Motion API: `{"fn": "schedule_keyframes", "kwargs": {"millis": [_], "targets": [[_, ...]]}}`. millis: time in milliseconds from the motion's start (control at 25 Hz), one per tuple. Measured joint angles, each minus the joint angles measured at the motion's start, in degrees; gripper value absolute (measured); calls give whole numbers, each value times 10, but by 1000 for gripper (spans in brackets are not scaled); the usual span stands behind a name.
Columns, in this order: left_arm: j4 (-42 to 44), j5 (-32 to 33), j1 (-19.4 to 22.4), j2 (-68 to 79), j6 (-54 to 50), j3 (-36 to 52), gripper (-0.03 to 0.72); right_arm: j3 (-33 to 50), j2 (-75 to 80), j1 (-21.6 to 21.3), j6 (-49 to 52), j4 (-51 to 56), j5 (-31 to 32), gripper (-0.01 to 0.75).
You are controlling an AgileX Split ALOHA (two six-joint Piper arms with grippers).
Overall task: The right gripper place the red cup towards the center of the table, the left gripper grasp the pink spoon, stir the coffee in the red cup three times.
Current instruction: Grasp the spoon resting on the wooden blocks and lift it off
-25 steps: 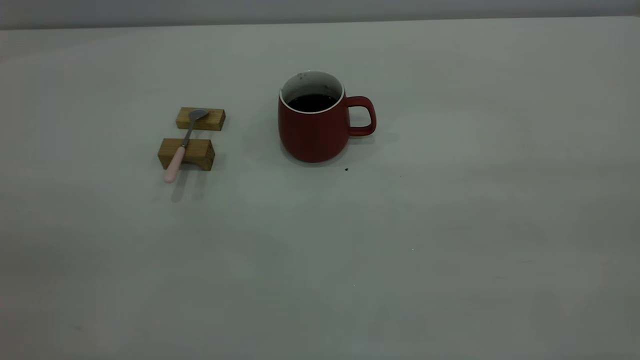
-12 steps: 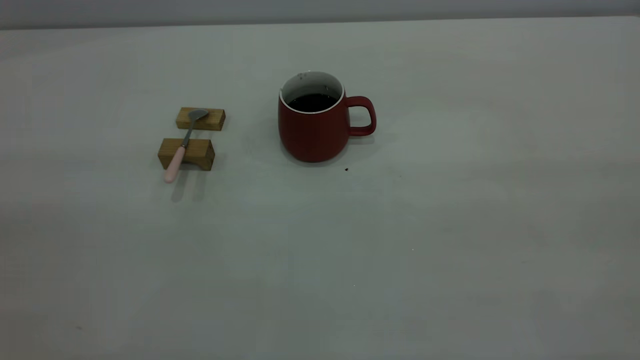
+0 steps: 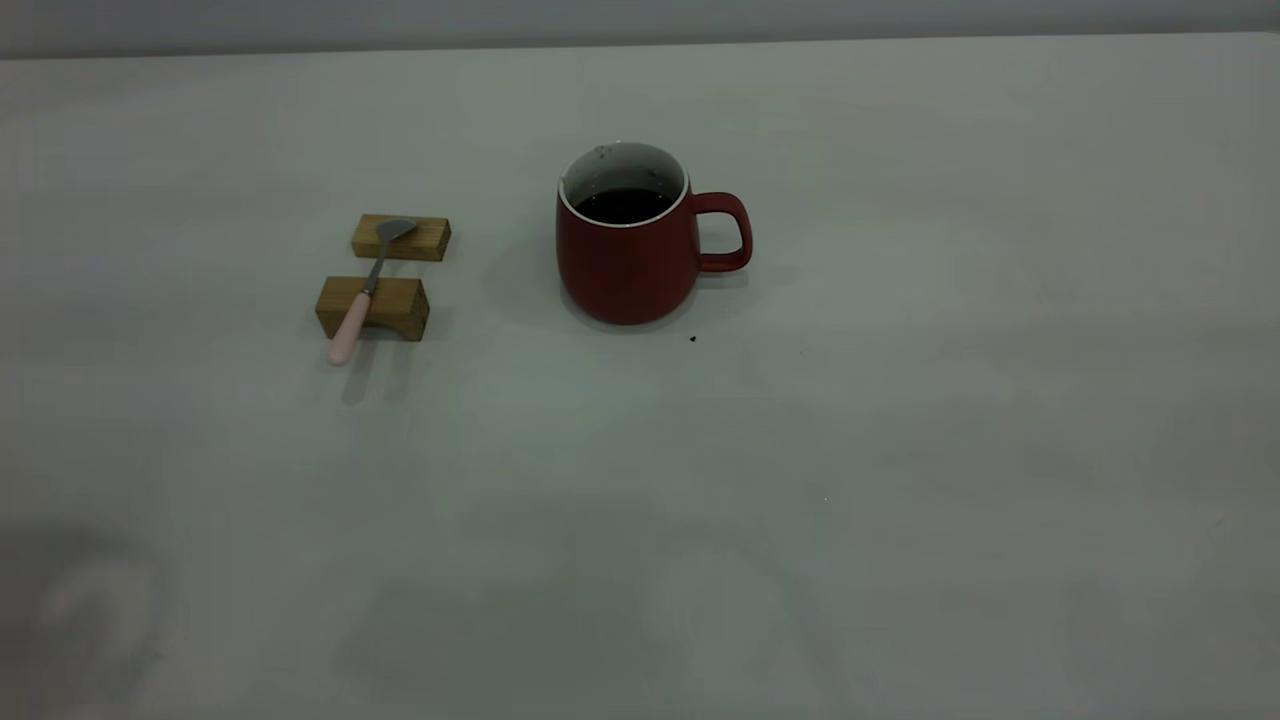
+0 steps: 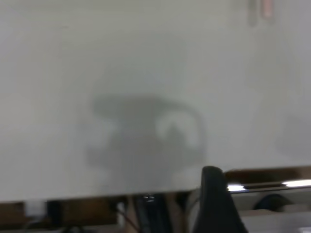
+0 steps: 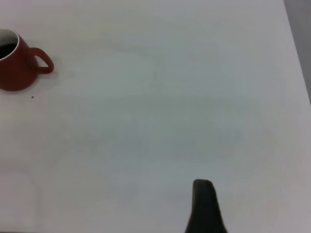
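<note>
Neither arm reaches into the wide view. Of the left gripper, only one black finger (image 4: pixel 214 194) shows in its own wrist camera, hanging over the near edge of the table (image 3: pixel 900 500) with its shadow thrown on the surface ahead; whether that claw is open or closed cannot be told. The pale handle tip of the pink spoon (image 3: pixel 364 290) is just visible far off in that camera.

Over on the left side of the table, two wooden blocks (image 3: pixel 373 307) sit one behind the other, just apart. The spoon lies across both, its grey bowl on the farther block and its pink handle sticking out past the nearer one toward the front.

Near the middle, well apart from the blocks, the red cup (image 3: pixel 628 250) stands upright with its handle pointing right, dark coffee (image 3: pixel 624 205) inside. A tiny dark speck lies just in front of it.

The right gripper likewise shows a single black finger (image 5: pixel 205 206) in its wrist camera, above bare table, the cup well away; its claw cannot be read either.
</note>
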Motion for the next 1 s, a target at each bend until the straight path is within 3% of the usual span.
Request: {"fn": "schedule_keyframes", "kwargs": {"millis": [240, 520, 760, 1000], "targets": [[-29, -86, -3, 210, -1, -69, 550, 0, 0, 0, 0, 0, 0, 586], [-30, -158, -50, 409, -33, -152, 550, 0, 0, 0, 0, 0, 0, 586], [-30, -189, -84, 536, -61, -215, 550, 0, 0, 0, 0, 0, 0, 586], [-32, -201, -87, 622, -78, -260, 550, 0, 0, 0, 0, 0, 0, 586]]}}
